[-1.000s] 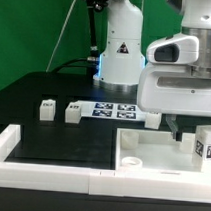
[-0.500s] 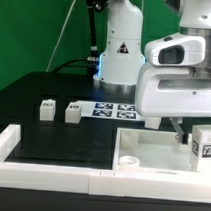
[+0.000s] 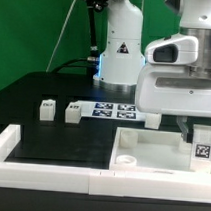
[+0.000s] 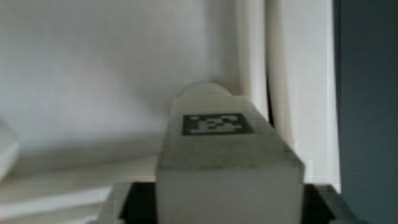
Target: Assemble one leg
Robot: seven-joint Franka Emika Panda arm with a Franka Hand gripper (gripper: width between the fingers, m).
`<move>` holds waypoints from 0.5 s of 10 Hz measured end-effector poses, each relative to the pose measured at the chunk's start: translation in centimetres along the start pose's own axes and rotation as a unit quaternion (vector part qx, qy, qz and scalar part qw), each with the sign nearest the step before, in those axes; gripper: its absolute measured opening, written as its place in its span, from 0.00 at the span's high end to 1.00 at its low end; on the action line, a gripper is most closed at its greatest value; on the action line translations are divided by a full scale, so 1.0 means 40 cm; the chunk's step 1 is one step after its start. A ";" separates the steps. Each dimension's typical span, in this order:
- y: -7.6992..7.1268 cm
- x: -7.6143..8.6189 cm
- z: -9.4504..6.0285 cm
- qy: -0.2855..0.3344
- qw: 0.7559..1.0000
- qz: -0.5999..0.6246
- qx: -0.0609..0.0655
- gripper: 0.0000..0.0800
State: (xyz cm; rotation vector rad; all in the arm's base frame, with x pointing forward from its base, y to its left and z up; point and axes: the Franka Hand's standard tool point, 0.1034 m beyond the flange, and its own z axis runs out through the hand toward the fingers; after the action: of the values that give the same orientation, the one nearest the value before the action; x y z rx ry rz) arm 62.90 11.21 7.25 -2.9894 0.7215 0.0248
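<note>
In the exterior view the arm's bulky white housing [image 3: 180,82] blocks most of the gripper [image 3: 189,128], so only a grey finger shows beneath it, angling down with its tip at the leg. The picture's right edge cuts off part of the leg [image 3: 203,141], a small white plastic block with a black-and-white square tag on its visible face. It stands upright, long axis vertical, above the near right corner of the big white panel [image 3: 151,151], just under the gripper; whether it touches the panel is hard to tell.

The wrist view is blurred. The leg [image 4: 219,150] fills its middle as a smooth white block narrowing to a rounded far end, its long axis running straight away from the camera, the tag facing the lens. Dark finger pads [image 4: 130,200] sit tight against both sides of its near end, so the gripper [image 4: 222,203] is closed partway, clamped on the leg.

The panel is matte white, tray-like, with raised rims and a round socket [image 3: 131,162] at its near corner. Two more small white blocks [image 3: 45,110] [image 3: 72,113] stand on the black table [image 3: 62,136], well to the exterior view's left of the panel. Beyond the panel lies the flat marker board [image 3: 115,111].
</note>
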 end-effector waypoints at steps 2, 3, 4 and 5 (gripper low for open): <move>-0.007 -0.010 0.003 -0.001 0.989 0.147 0.003 0.64; -0.008 -0.008 0.004 0.001 0.983 0.183 0.007 0.64; -0.009 -0.007 0.004 0.003 0.966 0.259 0.008 0.64; -0.009 -0.006 0.003 0.004 0.947 0.321 0.007 0.64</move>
State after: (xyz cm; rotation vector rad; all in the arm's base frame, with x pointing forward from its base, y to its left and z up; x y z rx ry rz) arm 62.84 11.64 7.15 -2.5965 1.6404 0.0389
